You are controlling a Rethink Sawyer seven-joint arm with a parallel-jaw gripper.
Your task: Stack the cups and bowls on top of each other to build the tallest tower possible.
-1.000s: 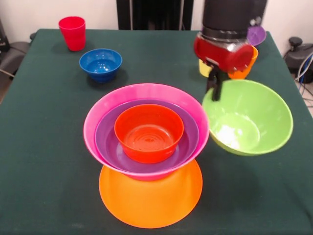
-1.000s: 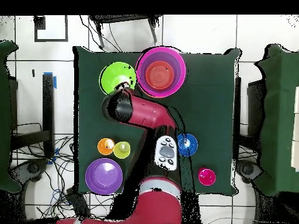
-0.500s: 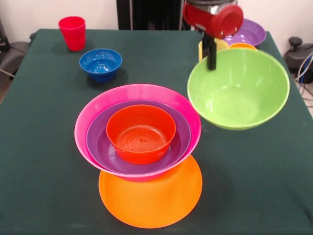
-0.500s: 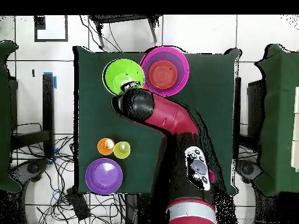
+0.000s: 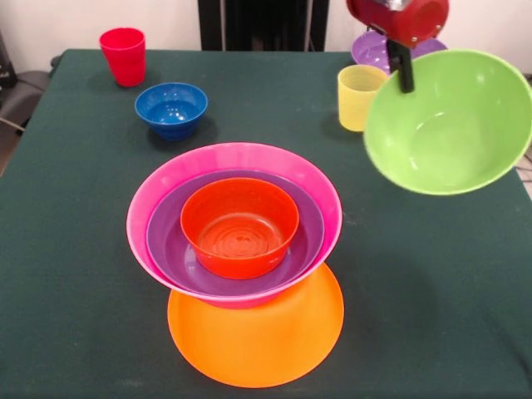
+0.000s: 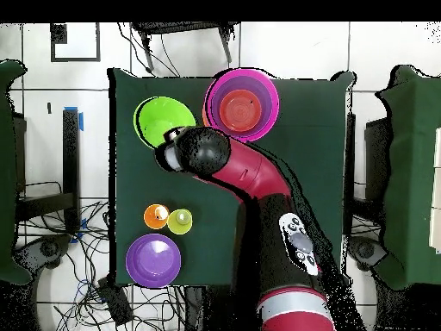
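Note:
My gripper (image 5: 405, 76) is shut on the far rim of the lime green bowl (image 5: 449, 125) and holds it tilted in the air, right of the tower. The tower is an upturned orange bowl (image 5: 256, 341) carrying a hot pink bowl (image 5: 237, 160), a purple bowl (image 5: 170, 245) and a small red-orange bowl (image 5: 239, 226). In the overhead view the green bowl (image 6: 160, 121) hangs left of the tower (image 6: 241, 105). The blue bowl (image 5: 171, 106), red cup (image 5: 123, 55), yellow cup (image 5: 359, 96) and second purple bowl (image 5: 374, 50) stand apart. The orange cup (image 6: 156, 215) shows only in the overhead view.
The green cloth table (image 5: 75, 249) carries everything. The arm (image 6: 250, 177) crosses the table's middle in the overhead view and hides the blue bowl and red cup there. The yellow cup (image 6: 180, 221) and purple bowl (image 6: 153, 259) sit near the robot's side.
The gripper has lifted the green bowl off the table, then carried it higher and away from the tower, rightward in the front view. The tower's upper three bowls have shifted slightly left in the front view; its orange base has not moved.

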